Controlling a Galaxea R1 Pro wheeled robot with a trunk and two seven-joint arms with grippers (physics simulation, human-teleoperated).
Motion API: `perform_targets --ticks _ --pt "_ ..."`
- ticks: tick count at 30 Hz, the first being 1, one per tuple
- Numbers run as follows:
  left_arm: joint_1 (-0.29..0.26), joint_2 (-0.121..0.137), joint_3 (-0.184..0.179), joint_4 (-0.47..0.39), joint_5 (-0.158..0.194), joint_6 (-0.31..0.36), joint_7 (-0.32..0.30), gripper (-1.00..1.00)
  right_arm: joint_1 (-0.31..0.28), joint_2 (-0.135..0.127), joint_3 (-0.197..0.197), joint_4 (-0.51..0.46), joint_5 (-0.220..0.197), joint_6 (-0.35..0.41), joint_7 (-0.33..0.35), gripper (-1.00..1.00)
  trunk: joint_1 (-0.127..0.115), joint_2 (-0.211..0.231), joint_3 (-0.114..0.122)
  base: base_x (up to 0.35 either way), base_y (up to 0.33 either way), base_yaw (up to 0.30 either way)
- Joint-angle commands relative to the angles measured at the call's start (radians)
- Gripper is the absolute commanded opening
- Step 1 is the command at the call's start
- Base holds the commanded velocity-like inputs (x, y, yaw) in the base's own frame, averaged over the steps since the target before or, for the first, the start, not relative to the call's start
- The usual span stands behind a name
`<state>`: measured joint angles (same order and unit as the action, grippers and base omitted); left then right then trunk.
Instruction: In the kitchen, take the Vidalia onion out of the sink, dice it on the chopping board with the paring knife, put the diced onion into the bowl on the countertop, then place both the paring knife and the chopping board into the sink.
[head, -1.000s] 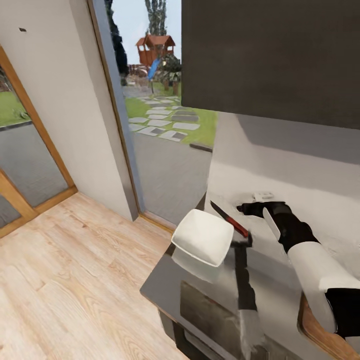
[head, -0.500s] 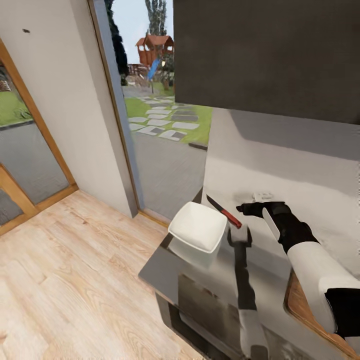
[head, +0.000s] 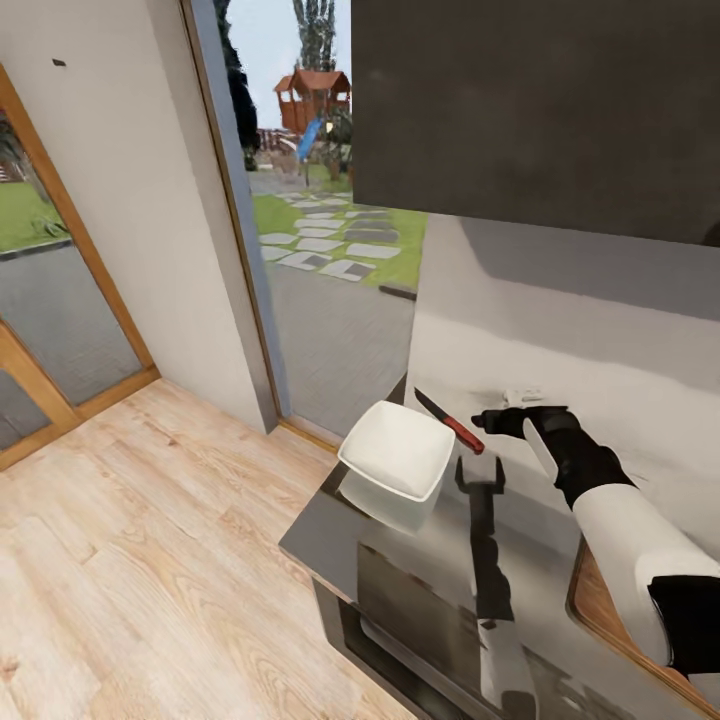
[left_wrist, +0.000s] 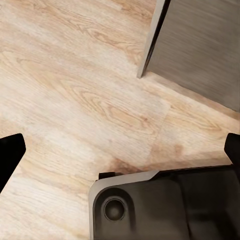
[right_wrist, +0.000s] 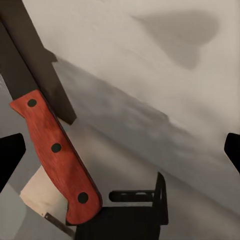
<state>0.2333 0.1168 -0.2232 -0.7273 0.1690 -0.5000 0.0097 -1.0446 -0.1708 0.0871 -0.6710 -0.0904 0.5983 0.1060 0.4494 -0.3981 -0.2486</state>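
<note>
On the countertop (head: 420, 560) at lower centre, the bowl (head: 397, 459) sat just left of the paring knife (head: 450, 423). Our right gripper (head: 487, 421), fingers spread, was beside its red handle, holding nothing. We judged closing squarely on the handle best. Our left gripper (left_wrist: 120, 150) hung open over floor.

Pale plank floor (head: 130, 560) spreading out at seven o'clock, white wall (head: 130, 200) at ten, tall glass door (head: 320, 240) at twelve showing sunny garden, dark upper cabinet (head: 540, 110) at one
</note>
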Motion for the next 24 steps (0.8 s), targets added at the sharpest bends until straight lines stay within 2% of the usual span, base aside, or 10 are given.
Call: perform_targets --ticks 1,24 --pt "0.000 0.001 -0.005 -0.001 0.010 -0.002 0.001 1.00 0.000 -0.001 0.005 -0.001 -0.009 0.005 -0.003 1.00 0.001 -0.002 -0.002 0.000 0.000 0.000" --pt "0.000 0.001 -0.005 0.006 0.009 -0.002 0.001 1.00 -0.001 0.002 0.008 0.016 -0.006 0.004 -0.003 1.00 0.001 -0.002 -0.002 0.000 0.000 0.000"
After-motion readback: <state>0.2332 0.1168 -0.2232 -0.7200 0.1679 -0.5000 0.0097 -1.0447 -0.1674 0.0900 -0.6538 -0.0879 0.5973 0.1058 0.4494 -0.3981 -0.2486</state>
